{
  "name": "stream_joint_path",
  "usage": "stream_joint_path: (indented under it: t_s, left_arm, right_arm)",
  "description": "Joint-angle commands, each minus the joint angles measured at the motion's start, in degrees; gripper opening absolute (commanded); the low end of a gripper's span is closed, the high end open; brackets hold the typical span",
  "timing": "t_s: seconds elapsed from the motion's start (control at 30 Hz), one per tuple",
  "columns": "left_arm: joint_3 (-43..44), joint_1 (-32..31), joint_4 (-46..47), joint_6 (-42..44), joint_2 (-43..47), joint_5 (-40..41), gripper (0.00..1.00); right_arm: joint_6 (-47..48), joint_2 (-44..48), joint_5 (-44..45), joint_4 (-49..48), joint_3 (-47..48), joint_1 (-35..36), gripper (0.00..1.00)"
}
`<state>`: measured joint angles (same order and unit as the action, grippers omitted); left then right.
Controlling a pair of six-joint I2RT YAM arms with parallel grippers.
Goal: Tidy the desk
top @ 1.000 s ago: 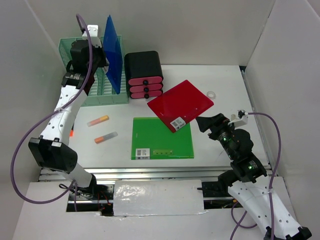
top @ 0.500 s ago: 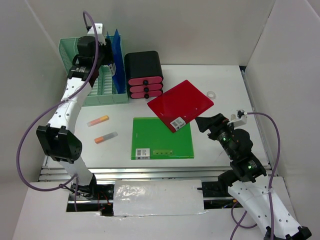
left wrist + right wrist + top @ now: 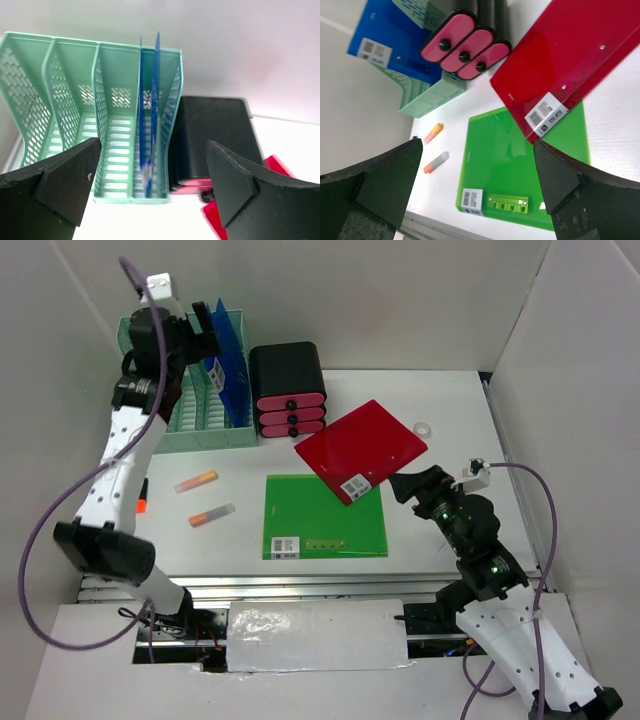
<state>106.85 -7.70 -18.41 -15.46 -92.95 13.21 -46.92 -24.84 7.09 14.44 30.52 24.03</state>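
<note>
The white desk (image 3: pixel 455 400) carries a mint-green file rack (image 3: pixel 190 410) at the back left. A blue folder (image 3: pixel 230 355) stands upright in the rack's rightmost slot (image 3: pixel 150 125). My left gripper (image 3: pixel 207 330) hovers open above and just left of the folder's top edge, holding nothing; the folder stands free between and beyond the spread jaws (image 3: pixel 154 145). A red clip file (image 3: pixel 360 448) lies partly over a green clip file (image 3: pixel 325 515) mid-desk. My right gripper (image 3: pixel 408 485) is open and empty, just right of both files (image 3: pixel 477 145).
A black drawer box with pink fronts (image 3: pixel 288 390) stands right of the rack. Two orange-tipped markers (image 3: pixel 196 481) (image 3: pixel 212 515) lie left of the green file. A small white ring (image 3: pixel 423 428) sits at the right. White panels wall three sides.
My left gripper opened and let go of the blue folder, which now stands in the rack's right slot. The left arm rose and drew back to the left. The right arm barely moved.
</note>
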Motion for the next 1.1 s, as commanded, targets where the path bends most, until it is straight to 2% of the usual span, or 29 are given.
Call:
stream_joint_path:
  t_s: [0.0,0.17,0.2,0.27,0.3,0.37,0.53,0.7,0.87,1.07]
  left_arm:
    - [-4.15,-0.03,-1.53,-6.06,12.31,2.52,0.99]
    - [-22.53,-0.03,-1.54,-14.48,26.91,-2.83,0.99]
    - [-30.04,-0.12,-0.84,-15.55,31.90,-4.49,0.99]
    - [-37.03,-0.12,1.44,-17.74,36.15,-9.31,0.99]
    - [-42.80,-0.12,2.15,-18.37,39.39,-10.91,0.99]
    - [-48.02,-0.12,1.81,-18.90,41.96,-14.25,0.99]
    - [-51.56,-0.21,-2.84,-15.75,42.85,-17.16,0.99]
    - [-56.65,-0.21,-4.61,-13.81,45.21,-18.92,1.00]
    - [-58.94,-0.21,-4.88,-12.75,46.10,-21.56,0.99]
    - [-60.35,-0.20,-4.79,-11.26,47.15,-22.97,0.99]
  right_arm:
    - [0.95,-4.23,2.57,-1.87,1.02,0.14,1.00]
    - [0.78,-12.06,2.14,3.31,3.66,-0.04,1.00]
    - [0.34,-13.90,0.92,4.19,3.32,-0.12,1.00]
    - [-0.98,-15.14,-1.19,3.32,1.83,-0.13,1.00]
    - [-1.33,-15.67,-4.77,0.45,-0.53,-0.21,1.00]
    - [-3.43,-16.46,-6.82,-4.21,-4.31,-0.30,1.00]
    - [-6.69,-23.73,-3.14,-8.45,-7.14,-1.53,1.00]
    - [-7.66,-35.35,-7.26,-17.83,-7.94,-4.78,0.98]
    - [-9.07,-43.95,-6.14,-21.82,-6.01,-6.01,0.97]
    - [-9.42,-52.58,-11.75,-26.91,-3.10,-10.93,0.94]
